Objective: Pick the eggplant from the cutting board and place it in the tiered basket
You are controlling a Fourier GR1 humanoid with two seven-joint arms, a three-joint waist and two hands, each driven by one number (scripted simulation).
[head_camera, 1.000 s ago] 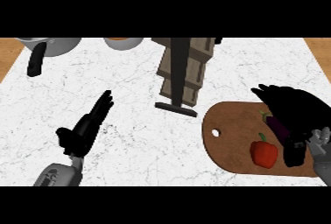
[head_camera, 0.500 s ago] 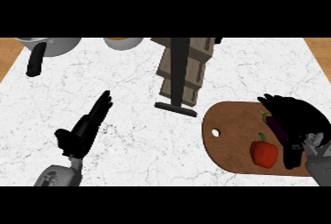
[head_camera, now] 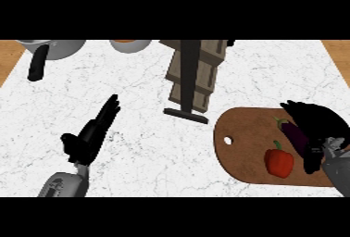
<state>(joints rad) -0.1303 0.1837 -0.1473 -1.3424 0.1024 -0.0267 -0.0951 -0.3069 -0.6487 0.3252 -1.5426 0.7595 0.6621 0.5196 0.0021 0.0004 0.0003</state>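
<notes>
Lower than a second ago, the right hand (head_camera: 318,124) now covers the eggplant (head_camera: 295,132), fingers still outstretched, not yet round it for a lift. The eggplant lies on the cutting board (head_camera: 240,139), middle right of the frame. The tiered basket (head_camera: 195,69) stands top centre. The left hand (head_camera: 92,134), fingers straight, rests lower left.

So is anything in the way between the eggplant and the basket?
Nothing visible does. Only bare cutting board and counter lie between the eggplant and the tiered basket. The red pepper sits nearer the robot, off that path. The right hand is at the eggplant.
</notes>
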